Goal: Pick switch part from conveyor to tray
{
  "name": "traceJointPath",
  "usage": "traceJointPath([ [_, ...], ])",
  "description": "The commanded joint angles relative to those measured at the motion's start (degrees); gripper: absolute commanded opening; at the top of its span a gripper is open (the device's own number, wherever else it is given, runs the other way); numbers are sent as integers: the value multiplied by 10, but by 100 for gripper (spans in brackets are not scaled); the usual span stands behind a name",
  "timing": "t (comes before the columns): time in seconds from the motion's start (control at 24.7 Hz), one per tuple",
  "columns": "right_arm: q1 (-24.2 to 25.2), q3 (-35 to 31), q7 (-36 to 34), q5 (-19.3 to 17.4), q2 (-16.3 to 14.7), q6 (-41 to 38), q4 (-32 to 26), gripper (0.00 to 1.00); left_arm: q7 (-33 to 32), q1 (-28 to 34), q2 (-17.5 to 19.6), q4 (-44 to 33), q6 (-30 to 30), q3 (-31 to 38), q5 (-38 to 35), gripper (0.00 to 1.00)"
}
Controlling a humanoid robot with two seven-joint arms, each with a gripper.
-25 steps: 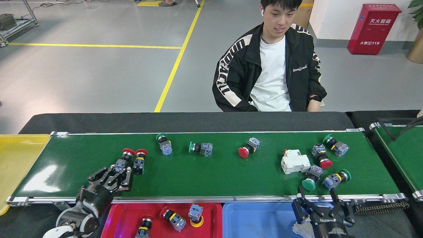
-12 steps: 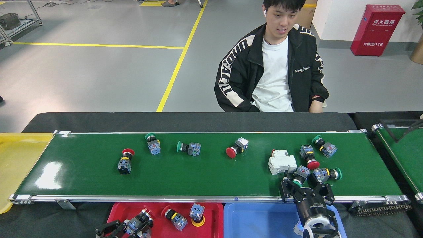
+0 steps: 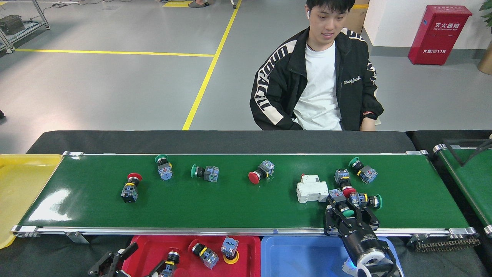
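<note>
Room: grey factory floor with yellow lines; a red cabinet (image 3: 439, 34) stands at the far right wall.
Desk: black-covered desk (image 3: 215, 140) carrying the conveyor (image 3: 230, 200), a long glossy green belt with silver rails.
Person: seated behind the desk in a black jacket (image 3: 282, 82) over a white shirt.
Second belt: partly seen at the right edge (image 3: 471, 177).
Trays: red tray (image 3: 148, 250) and blue tray (image 3: 300, 256) sit just in front of the belt's near rail; a yellow tray (image 3: 21, 188) lies at its left end.
Parts on belt, left to right: red-capped switch (image 3: 130, 187), green-capped switch (image 3: 164, 167), green-capped switch on its side (image 3: 205, 172), red mushroom switch (image 3: 260, 172), white breaker block (image 3: 312, 188).
Right cluster: red-capped switch part (image 3: 343, 181), green-capped one behind it (image 3: 362, 169), another green-capped one (image 3: 368, 200) at the near side.
Right end effector (image 3: 348, 215): over the belt's near edge, fingers around a green-capped switch part (image 3: 340, 200) that lies on the belt just beside the breaker; whether they press on it cannot be told.
Left end effector (image 3: 130, 261): low at the bottom edge beside the red tray, fingers wide apart, a switch (image 3: 169, 261) just beside one finger.
In the red tray: two more switches, one with a red cap (image 3: 203, 254) and one on a yellow ring (image 3: 229, 249).
</note>
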Motion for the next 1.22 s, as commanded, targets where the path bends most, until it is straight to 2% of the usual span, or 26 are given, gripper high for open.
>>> traceJointPath([
  [0.0, 30, 2, 0, -2, -3, -56, -62, 5, 1, -9, 5, 3, 58, 8, -1, 100],
  [0.16, 104, 33, -4, -2, 4, -170, -122, 11, 3, -24, 41, 29, 149, 11, -2, 99],
  [0.24, 107, 54, -2, -1, 13, -209, -122, 18, 4, -42, 53, 55, 174, 10, -6, 99],
  [0.28, 107, 74, -1, 2, 21, -209, -121, 25, 4, -61, 55, 71, 179, 9, -12, 99],
  [0.32, 107, 90, -1, 3, 29, -205, -121, 34, 4, -79, 56, 87, 183, 9, -20, 99],
  [0.36, 106, 109, -1, 4, 39, -194, -119, 47, 4, -104, 56, 113, 189, 9, -35, 99],
  [0.45, 103, 146, 0, 14, 56, -170, -99, 88, 5, -151, 56, 161, 194, 8, -60, 99],
  [0.49, 102, 164, -1, 31, 63, -149, -89, 95, 5, -172, 56, 185, 196, 8, -67, 99],
  [0.57, 99, 173, -1, 46, 66, -130, -82, 96, 6, -196, 57, 211, 199, 7, -73, 99],
  [0.77, 54, 158, -2, 44, 71, -103, -71, 96, 36, -254, 74, 287, 241, -14, -99, 99],
  [0.89, 5, 118, -2, 44, 70, -19, -61, 96, 45, -293, 88, 343, 263, -29, -100, 99],
  [1.01, -42, 89, -5, 44, 68, 81, -23, 96, 59, -312, 108, 383, 280, -33, -100, 99],
  [1.13, -48, 51, -16, 42, 54, 117, -5, 99, 66, -315, 120, 408, 297, -33, -100, 98],
  [1.18, -41, 29, -27, 42, 48, 115, -5, 99, 67, -315, 124, 413, 299, -34, -100, 94],
])
